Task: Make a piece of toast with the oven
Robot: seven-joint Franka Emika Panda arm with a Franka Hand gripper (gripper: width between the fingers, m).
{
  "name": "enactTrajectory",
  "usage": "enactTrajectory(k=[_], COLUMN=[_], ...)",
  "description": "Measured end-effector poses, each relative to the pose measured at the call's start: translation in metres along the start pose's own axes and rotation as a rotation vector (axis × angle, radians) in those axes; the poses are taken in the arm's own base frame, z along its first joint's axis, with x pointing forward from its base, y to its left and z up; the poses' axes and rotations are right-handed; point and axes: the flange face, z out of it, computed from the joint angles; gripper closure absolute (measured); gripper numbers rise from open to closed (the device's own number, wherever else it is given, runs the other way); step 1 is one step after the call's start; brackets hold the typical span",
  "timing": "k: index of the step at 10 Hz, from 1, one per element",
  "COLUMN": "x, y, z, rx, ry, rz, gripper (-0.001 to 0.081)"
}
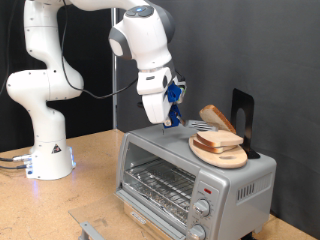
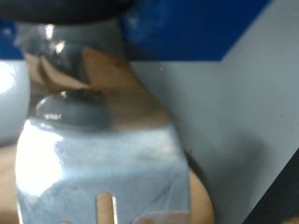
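— Toast first: where is it?

— One piece of toast [image 1: 218,117] stands tilted on edge on the round wooden plate [image 1: 210,157], and two more slices lie flat, one on the other, just beside it. The plate sits on top of the oven [image 1: 160,150], not on the table [image 1: 90,165] itself.

— And the oven?

— Towards the table's corner at the exterior view's bottom right. Its wire rack shows through the open front, and the two knobs are on the front at that same end.

— What's the gripper doing?

— The gripper [image 1: 168,118] hangs over the oven's top, on the side nearer the robot's base, clenched on a metal spatula [image 1: 200,126]. The blade reaches to the tilted slice and touches it. In the wrist view the slotted blade [image 2: 103,154] fills the picture, with a bit of tan crust past its edge.

— Anything else up there?

— A black stand [image 1: 243,108] just behind the plate.
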Motion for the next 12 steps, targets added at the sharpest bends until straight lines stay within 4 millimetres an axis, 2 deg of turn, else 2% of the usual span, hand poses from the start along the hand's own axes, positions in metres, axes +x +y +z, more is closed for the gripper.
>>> enactTrajectory(k=[4, 12], x=[-0.011, -0.049], y=[0.012, 0.037], z=[-0.001, 0.002], rx=[-0.009, -0.042], ry=[-0.013, -0.031], rz=[-0.026, -0.085], gripper=[0.0415, 0.0415])
